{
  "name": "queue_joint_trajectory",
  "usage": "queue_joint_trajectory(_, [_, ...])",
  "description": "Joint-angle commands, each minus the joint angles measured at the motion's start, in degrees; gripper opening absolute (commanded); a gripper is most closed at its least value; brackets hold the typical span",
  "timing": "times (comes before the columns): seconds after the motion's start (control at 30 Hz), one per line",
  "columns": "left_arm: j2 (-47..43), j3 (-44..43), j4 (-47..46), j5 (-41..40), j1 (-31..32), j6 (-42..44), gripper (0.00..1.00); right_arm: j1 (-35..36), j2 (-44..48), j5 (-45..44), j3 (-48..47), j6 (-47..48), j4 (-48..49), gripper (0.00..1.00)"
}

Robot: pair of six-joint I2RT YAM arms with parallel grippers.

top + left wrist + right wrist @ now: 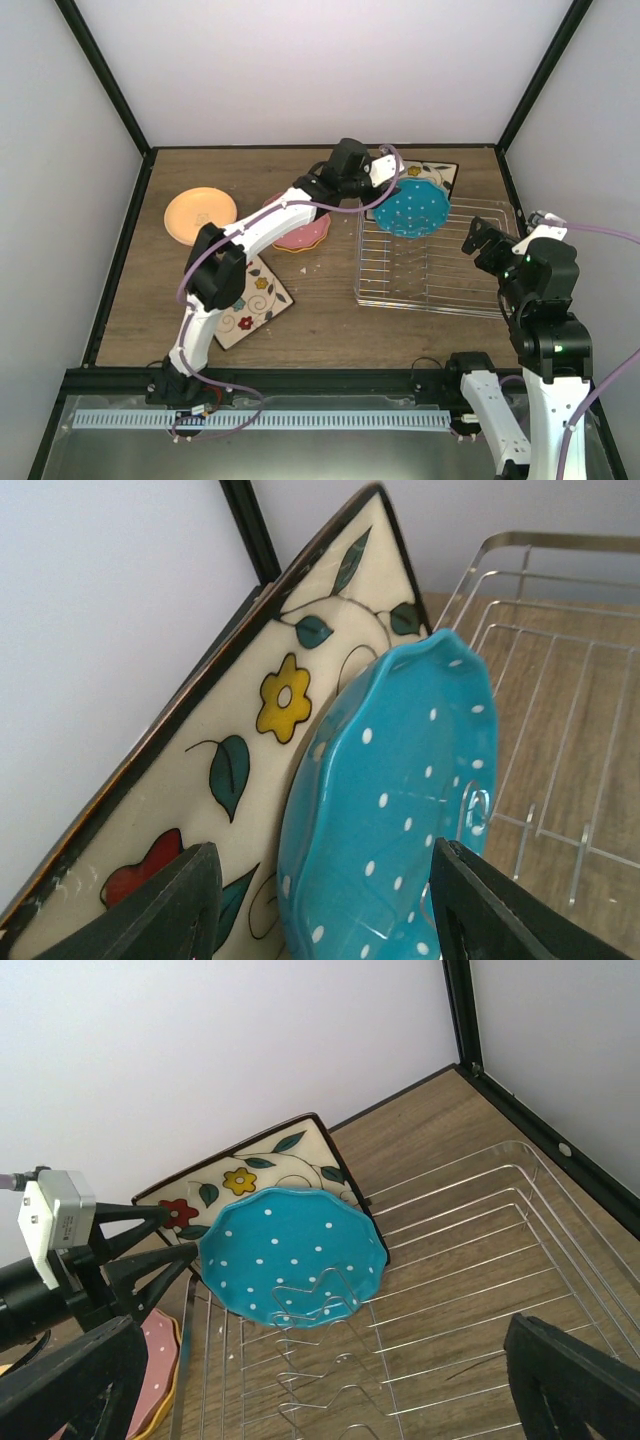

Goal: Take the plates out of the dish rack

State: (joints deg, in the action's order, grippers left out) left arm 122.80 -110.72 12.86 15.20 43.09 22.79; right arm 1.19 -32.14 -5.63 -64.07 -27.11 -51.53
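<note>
A white-dotted teal plate leans upright in the back left of the silver wire dish rack. Right behind it stands a square cream flower-patterned plate. My left gripper is open at the teal plate's left rim. In the left wrist view the teal plate lies between my fingers, and the square plate is behind it. My right gripper is open and empty above the rack's right side. From its view I see the teal plate, the square plate and the left gripper.
On the table to the left lie an orange plate, a stack topped by a dotted dark pink plate and a second square flower-patterned plate. The rest of the rack holds only bare tines. Walls close in at the back and sides.
</note>
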Motion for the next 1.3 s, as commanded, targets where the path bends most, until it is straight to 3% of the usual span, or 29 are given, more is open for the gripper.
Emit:
queue_joint_trajectory(0.0, [2.2,-3.6,-1.4,-2.8,0.8,2.6,0.59,-0.3,-0.2,-1.6,-2.9,-0.2,-1.5,1.00])
queue_joint_trajectory(0.67, [11.4,-7.5,-1.1,-4.1,0.9,3.2,0.55,-0.3,-1.1,-2.1,-6.9,0.5,-5.0,1.00])
queue_joint_trajectory(0.77, [12.5,-8.4,-0.7,-4.5,1.1,2.6,0.45,-0.3,-1.4,-2.0,-7.6,0.6,-5.5,1.00])
queue_joint_trajectory(0.97, [12.1,-8.4,-1.1,-6.0,1.8,1.7,0.06,-0.3,-1.3,-2.1,-8.1,0.6,-6.4,1.00])
queue_joint_trajectory(1.27, [6.2,-9.7,-2.7,-8.4,2.8,-0.9,0.04,-0.3,-0.5,-1.3,-6.3,0.5,-5.9,1.00])
